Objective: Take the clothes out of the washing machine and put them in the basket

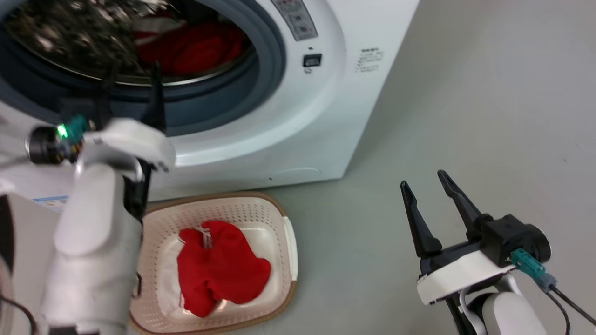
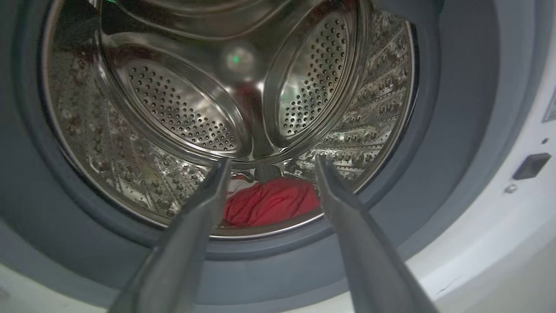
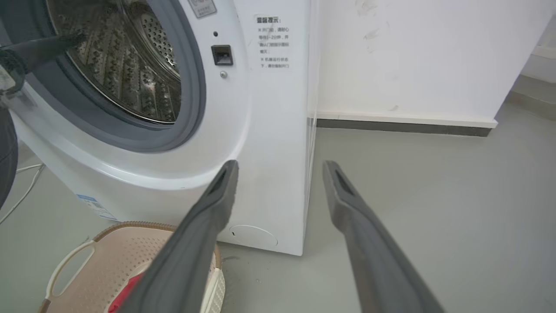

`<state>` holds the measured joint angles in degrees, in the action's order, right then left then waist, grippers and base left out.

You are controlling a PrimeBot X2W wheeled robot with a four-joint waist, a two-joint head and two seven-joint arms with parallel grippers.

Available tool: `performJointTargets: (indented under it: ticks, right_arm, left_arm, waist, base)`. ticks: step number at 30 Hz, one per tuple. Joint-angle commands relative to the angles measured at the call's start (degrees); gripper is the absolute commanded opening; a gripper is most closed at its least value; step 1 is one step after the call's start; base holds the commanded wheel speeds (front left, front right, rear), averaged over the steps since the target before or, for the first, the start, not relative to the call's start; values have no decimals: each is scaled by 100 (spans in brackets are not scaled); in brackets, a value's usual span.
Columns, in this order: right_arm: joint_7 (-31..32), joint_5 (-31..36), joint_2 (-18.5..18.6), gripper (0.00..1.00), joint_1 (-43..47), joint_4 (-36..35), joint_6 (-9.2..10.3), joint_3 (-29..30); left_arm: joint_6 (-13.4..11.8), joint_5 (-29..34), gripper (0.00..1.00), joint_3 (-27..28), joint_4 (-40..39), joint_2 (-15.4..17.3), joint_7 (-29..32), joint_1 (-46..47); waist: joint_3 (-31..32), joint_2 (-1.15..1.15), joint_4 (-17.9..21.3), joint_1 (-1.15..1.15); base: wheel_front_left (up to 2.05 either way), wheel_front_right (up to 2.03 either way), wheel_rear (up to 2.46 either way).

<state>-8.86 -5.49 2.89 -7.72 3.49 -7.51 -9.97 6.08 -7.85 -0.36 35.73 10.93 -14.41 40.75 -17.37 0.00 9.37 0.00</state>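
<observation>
The white washing machine (image 1: pixel 298 116) stands with its grey-rimmed porthole uncovered. Red clothes (image 1: pixel 195 49) lie low in the steel drum, and in the left wrist view these clothes (image 2: pixel 269 202) sit beyond my fingertips. My left gripper (image 1: pixel 132 77) is open at the porthole's lower rim, holding nothing; in its own view the left gripper (image 2: pixel 271 163) points into the drum. Another red garment (image 1: pixel 219 270) lies in the cream basket (image 1: pixel 286 232) on the floor below the machine. My right gripper (image 1: pixel 423 179) hangs open and empty over the floor, right of the basket (image 3: pixel 108 261).
Grey floor (image 1: pixel 465 93) stretches to the right of the machine. A white wall with a dark skirting strip (image 3: pixel 404 126) runs behind it. A thin cable (image 3: pixel 21 182) lies on the floor at the machine's left.
</observation>
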Motion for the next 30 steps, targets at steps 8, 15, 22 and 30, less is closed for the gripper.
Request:
performJointTargets:
  ticks: [8, 15, 22, 30]
  right_arm:
    - [-328, -347, -7, 100, -407, 150, 4, -263]
    - [-549, -743, -8, 100, -650, 362, 4, -622]
    - [-632, -1084, -10, 100, -806, 498, 4, -917]
    - [-633, -1285, -10, 100, -738, 307, 4, -1101]
  left_arm:
    - [111, -63, 100, -157, 1099, 604, 497, 1524]
    - [133, 118, 100, -477, 1801, 1240, 1225, 2732]
    - [143, -68, 100, -1162, 2165, 1786, 2323, 3778]
    - [137, -754, 100, -2012, 2076, 2485, 3901, 4675]
  waist:
    - [-1171, 0, 869, 0]
    - [-1865, 0, 1354, 0]
    - [-2386, 0, 1792, 0]
    - [-2889, 0, 2163, 0]
  base:
    - [0, 0, 0]
    - [0, 0, 0]
    - [0, 0, 0]
    - [0, 0, 0]
